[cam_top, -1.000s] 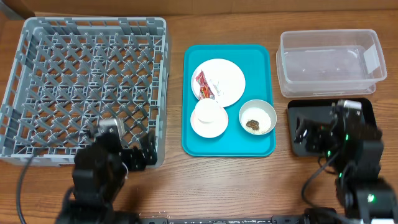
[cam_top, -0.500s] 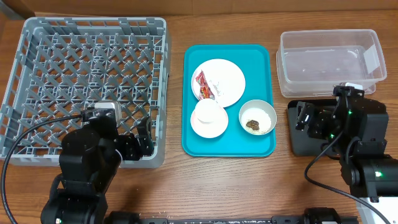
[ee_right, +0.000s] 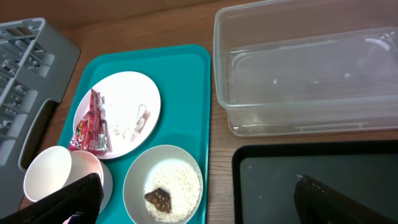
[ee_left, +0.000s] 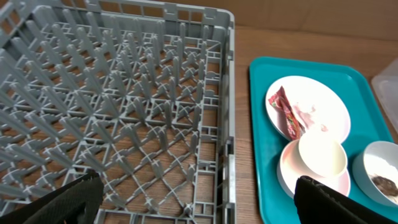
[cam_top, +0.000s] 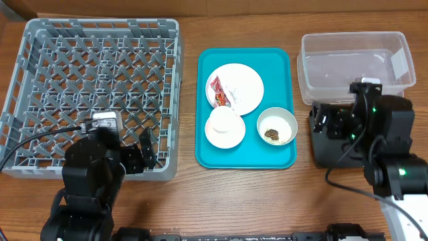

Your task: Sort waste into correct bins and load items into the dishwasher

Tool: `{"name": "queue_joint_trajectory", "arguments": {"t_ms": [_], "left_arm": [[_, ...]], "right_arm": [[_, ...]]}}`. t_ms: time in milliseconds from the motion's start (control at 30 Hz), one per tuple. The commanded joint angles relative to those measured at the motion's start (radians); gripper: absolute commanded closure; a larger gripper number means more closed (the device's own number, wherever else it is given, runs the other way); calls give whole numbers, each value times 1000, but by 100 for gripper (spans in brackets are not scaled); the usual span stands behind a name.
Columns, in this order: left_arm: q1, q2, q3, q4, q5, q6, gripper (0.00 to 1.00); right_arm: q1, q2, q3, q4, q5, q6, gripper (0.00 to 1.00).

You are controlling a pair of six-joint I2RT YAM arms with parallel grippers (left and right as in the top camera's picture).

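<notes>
both jaws stand wide, holding nothing. the left gripper [ee_left: 198, 202] hangs over the lower right of the dish rack [cam_top: 93, 80]. the right gripper [ee_right: 199, 199] is over the black tray [ee_right: 311, 180], below the clear tub [cam_top: 348, 70]. mid-frame, the teal tray [cam_top: 246, 155] carries a plate [cam_top: 247, 86] with a wrapper [cam_top: 219, 92], a cup [cam_top: 223, 122] in a pinkish bowl [cam_top: 226, 143], and a greyish bowl [cam_top: 291, 120] of rice [ee_right: 174, 177] with a brown lump [cam_top: 272, 134].

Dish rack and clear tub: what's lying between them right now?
The teal tray, carrying the plate, pinkish bowl and rice bowl; the overhead view shows it.
</notes>
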State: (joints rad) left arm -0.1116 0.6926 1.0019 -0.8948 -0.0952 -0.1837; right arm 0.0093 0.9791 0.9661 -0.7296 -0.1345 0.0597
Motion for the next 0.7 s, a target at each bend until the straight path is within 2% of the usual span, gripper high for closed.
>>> {"name": "queue_joint_trajectory", "arguments": {"t_ms": [0,200,400,667], "left_arm": [[-5,25,29,-3,-37,-31,0],[-5,65,29,-25,-35,-57,0],[-5,71,29,-60,-35,-56,0],[-5,71,29,-70,-35,-61,0]], "right_arm": [[8,49,78,10,-17,-15,0],[8,136,150,-27,-28,-16,0],[25,216,204,-59,-156,-68,0],[189,367,227,-54,-206,-94,4]]}}
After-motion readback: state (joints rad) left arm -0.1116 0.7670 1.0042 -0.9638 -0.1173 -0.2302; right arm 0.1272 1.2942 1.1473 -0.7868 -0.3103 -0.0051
